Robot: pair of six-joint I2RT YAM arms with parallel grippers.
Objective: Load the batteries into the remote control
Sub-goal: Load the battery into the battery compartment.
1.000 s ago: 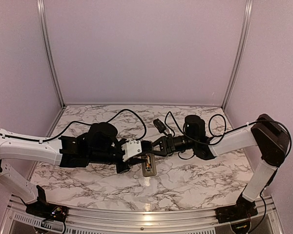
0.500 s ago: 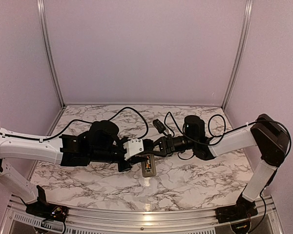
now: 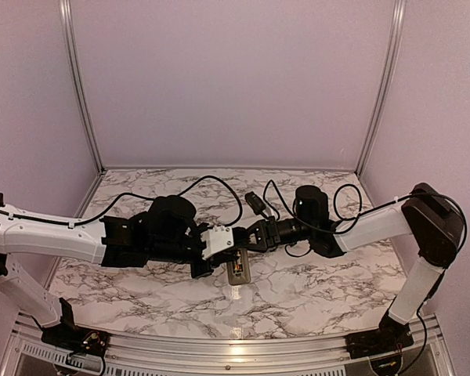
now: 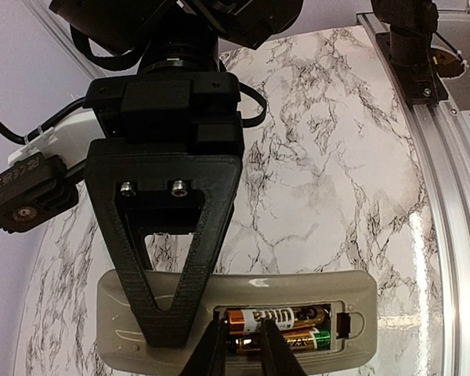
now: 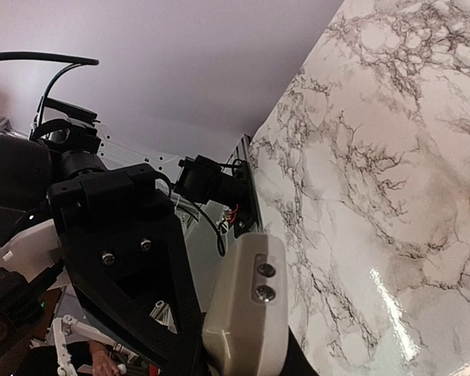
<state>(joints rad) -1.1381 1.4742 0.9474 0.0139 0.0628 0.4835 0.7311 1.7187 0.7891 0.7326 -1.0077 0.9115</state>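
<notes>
Remote control (image 4: 313, 290) back up; 2 batteries (image 4: 278, 317) lengthwise inside.

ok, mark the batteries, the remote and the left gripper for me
batteries (image 4: 290, 317): left wrist view, upper cell's label
remote (image 4: 298, 286): left wrist view, bare tan back
left gripper (image 4: 243, 348): left wrist view, between its fingertips

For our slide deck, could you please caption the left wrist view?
Left gripper poised over two batteries seated in the open back of the remote, held by the right gripper above a marble table.
</notes>
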